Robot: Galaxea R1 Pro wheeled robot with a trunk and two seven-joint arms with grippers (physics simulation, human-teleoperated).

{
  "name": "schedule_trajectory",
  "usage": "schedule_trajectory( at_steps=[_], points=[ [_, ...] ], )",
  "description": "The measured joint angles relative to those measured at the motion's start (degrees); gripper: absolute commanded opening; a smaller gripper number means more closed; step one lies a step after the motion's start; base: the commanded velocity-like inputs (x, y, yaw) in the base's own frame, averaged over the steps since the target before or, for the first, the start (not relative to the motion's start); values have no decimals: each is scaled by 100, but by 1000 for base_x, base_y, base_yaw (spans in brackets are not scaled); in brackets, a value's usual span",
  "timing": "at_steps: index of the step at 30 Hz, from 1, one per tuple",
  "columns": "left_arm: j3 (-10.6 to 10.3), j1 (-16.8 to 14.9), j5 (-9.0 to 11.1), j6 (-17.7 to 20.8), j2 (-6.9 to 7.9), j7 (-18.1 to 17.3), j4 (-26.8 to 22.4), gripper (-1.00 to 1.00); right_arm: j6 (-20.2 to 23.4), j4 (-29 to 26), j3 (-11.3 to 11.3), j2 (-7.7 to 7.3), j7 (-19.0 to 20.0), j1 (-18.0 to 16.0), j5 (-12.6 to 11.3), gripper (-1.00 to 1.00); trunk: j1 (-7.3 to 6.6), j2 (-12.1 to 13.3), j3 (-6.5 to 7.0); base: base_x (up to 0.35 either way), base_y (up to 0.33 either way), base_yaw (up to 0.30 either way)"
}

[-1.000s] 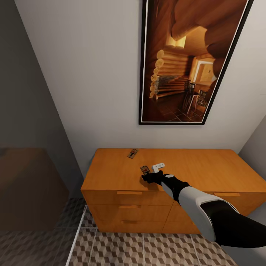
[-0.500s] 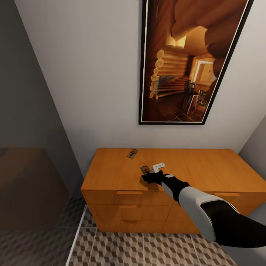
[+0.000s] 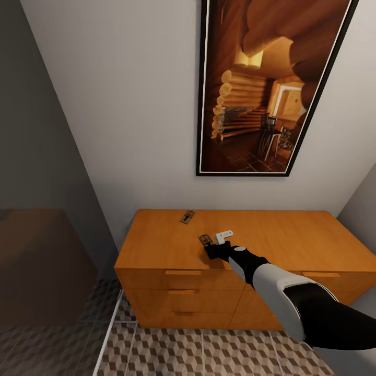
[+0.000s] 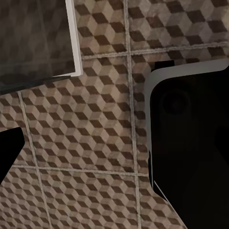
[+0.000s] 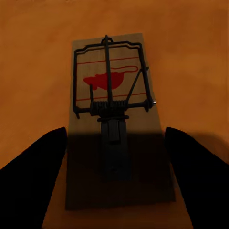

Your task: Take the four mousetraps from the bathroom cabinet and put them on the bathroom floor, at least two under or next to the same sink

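Cabinet top (image 3: pixel 271 235): mousetrap (image 5: pixel 114 119) (between parted fingers)

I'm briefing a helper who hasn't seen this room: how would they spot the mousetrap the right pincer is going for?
Find the orange wooden cabinet under the tall framed picture. Two mousetraps lie on its top; it is the near mousetrap, by the front edge, straight ahead of the right pincer. The far mousetrap lies alone nearer the wall.

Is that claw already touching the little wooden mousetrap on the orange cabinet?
Apart: in the right wrist view, the right gripper has both dark fingers flanking the mousetrap, gaps visible.
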Motion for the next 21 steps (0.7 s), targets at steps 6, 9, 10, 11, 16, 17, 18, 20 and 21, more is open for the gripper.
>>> schedule_trajectory(
  at_steps=[6, 9, 10, 11, 16, 17, 18, 20, 21],
  points=[
    [0, -2, 0, 0, 0, 0, 0, 100, 0, 1, 0, -1, 3, 0, 1, -100, 0, 0, 0, 0, 0, 0],
    [0, -1, 0, 0, 0, 0, 0, 100, 1, 0, -2, 4, 2, 0, -6, -100, 0, 0, 0, 0, 0, 0],
    [0, -3, 0, 0, 0, 0, 0, 100, 1, 0, -3, 2, 5, 0, -7, -100, 0, 0, 0, 0, 0, 0],
    [0, -3, 0, 0, 0, 0, 0, 100, 1, 0, -2, 4, 2, 0, -6, -100, 0, 0, 0, 0, 0, 0],
    [0, -2, 0, 0, 3, 0, 0, 100, 1, 0, 0, 7, 3, 0, -6, -100, 0, 0, 0, 0, 0, 0],
    [0, -2, 0, 0, 3, 0, 0, 100, 1, 0, 0, 7, 2, 0, -6, -100, 0, 0, 0, 0, 0, 0],
    [0, -3, 0, 0, 4, 0, 0, 100, 1, 0, 0, 8, 2, 0, -6, -100, 0, 0, 0, 0, 0, 0],
    [0, -2, 0, 0, 5, 0, 0, 100, 1, 0, 1, 8, 1, 0, -6, -100, 0, 0, 0, 0, 0, 0],
    [0, -3, 0, 0, 4, 0, 0, 100, 1, 0, 1, 8, 2, 0, -7, -100, 0, 0, 0, 0, 0, 0]
  ],
)
